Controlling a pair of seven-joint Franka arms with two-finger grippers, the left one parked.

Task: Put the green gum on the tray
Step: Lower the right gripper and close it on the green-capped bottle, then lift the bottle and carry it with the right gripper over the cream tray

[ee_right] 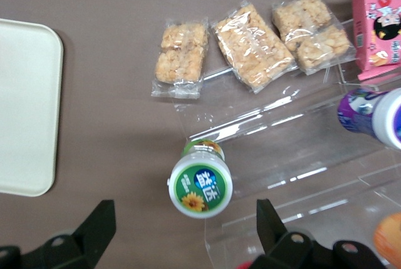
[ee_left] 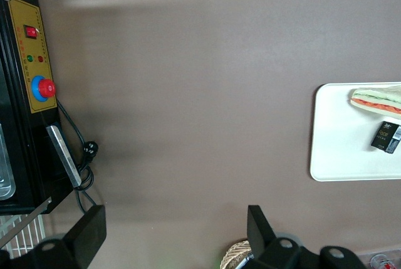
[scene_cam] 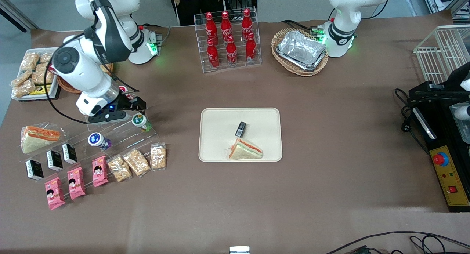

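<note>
The green gum (scene_cam: 140, 121) (ee_right: 200, 185) stands on a clear acrylic stepped shelf (scene_cam: 121, 131), its white-rimmed green lid facing up. My gripper (scene_cam: 129, 106) (ee_right: 186, 226) hovers just above it and slightly farther from the front camera, open, its black fingers (ee_right: 95, 223) wide apart with nothing between them. The cream tray (scene_cam: 220, 118) (ee_right: 25, 106) (ee_left: 338, 150) lies mid-table toward the parked arm. It holds a wrapped sandwich (scene_cam: 245, 150) and a small black box (scene_cam: 240, 129).
A blue-lidded canister (scene_cam: 96, 140) (ee_right: 376, 117) sits on the same step of the shelf; an orange-lidded one (ee_right: 390, 237) shows beside the gripper. Cracker packs (scene_cam: 136, 161), pink packets (scene_cam: 75, 182) and black boxes (scene_cam: 54, 160) line the shelf's front. A cola rack (scene_cam: 229, 41) stands farther back.
</note>
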